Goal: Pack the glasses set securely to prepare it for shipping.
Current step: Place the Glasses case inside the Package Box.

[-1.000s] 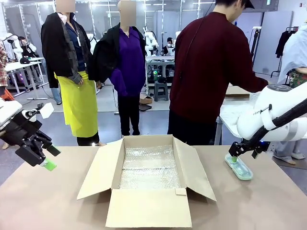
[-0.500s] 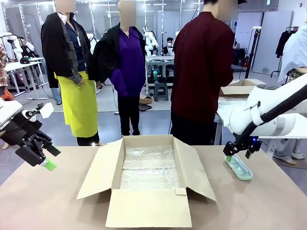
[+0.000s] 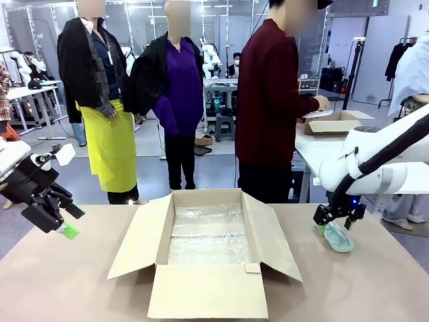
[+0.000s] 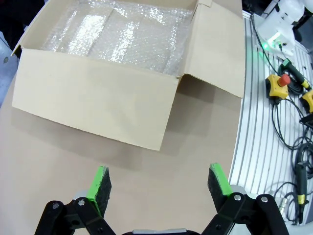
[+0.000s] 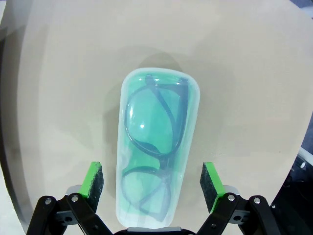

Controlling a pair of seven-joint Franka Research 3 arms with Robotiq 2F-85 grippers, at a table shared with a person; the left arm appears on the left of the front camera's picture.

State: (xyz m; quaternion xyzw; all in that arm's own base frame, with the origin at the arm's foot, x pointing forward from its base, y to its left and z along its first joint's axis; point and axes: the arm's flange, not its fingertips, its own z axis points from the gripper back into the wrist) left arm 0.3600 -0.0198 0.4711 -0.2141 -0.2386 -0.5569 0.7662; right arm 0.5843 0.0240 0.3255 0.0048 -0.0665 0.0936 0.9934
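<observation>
Mint-green case: we see it flat on the worktop, right of the cardboard box, clear lid up, dark-framed glasses inside.
Right fingers: spread, one green pad either side of the case, neither touching it.
Left fingers: spread over bare worktop, left of the box.
Cardboard box: flaps open, lined with bubble wrap.
Writing: dark print on the right arm, too small for us to read.

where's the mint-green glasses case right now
Front view: the mint-green case lies flat on the right of the table, right of the cardboard box, straddled by the open right gripper, not touching.
</observation>
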